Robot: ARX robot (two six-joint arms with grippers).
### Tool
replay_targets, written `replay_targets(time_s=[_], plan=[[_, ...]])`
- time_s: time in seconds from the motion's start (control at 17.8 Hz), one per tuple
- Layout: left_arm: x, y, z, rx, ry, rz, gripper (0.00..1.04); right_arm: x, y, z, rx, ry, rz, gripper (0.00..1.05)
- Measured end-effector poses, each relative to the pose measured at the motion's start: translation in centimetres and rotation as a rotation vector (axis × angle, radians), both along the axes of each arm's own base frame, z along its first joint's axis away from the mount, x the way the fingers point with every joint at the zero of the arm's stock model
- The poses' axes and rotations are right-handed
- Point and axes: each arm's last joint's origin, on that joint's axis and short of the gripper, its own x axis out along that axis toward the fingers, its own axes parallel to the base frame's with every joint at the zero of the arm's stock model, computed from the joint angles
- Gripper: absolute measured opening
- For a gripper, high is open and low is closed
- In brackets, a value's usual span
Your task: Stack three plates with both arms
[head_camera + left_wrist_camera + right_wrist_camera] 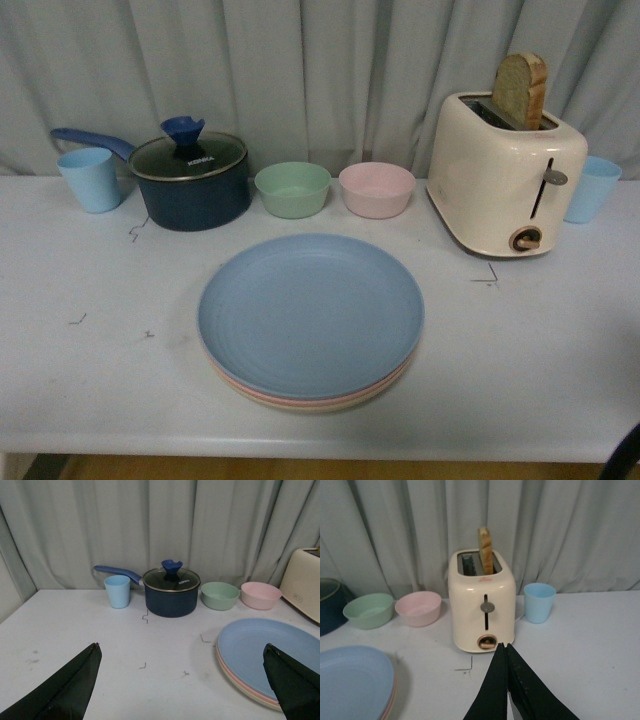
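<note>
The three plates lie in one stack at the table's front middle. The blue plate [310, 312] is on top, with the pink plate's rim [262, 394] under it and the beige plate's rim [318, 407] at the bottom. The stack shows in the left wrist view [260, 650] and the right wrist view [352, 682]. My left gripper [181, 650] is open and empty, left of the stack above the table. My right gripper [505, 647] is shut and empty, right of the stack, in front of the toaster. Only a black edge of my right gripper shows in the front view.
Along the back stand a blue cup [90, 179], a dark blue lidded pot [190, 180], a green bowl [292, 189], a pink bowl [376, 188], a cream toaster [505, 170] holding a bread slice [520, 88], and another blue cup [592, 187]. A curtain hangs behind.
</note>
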Motion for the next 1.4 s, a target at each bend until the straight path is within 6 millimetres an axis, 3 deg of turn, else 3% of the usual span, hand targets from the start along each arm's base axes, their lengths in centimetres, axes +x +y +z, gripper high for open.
replay_targets(time_s=[0.34, 0.45, 1.4], plan=[[0.0, 0.0, 0.0, 0.000, 0.000, 0.000, 0.98, -2.8, -0.8, -0.3, -0.001, 0.019, 0.012, 0.02], [0.0, 0.0, 0.0, 0.000, 0.000, 0.000, 0.98, -4.2, -2.1, 0.2, 0.001, -0.005, -0.008, 0.02], [0.0, 0.0, 0.0, 0.000, 0.000, 0.000, 0.98, -9.5, -2.1, 0.8, 0.001, -0.021, 0.007, 0.02]])
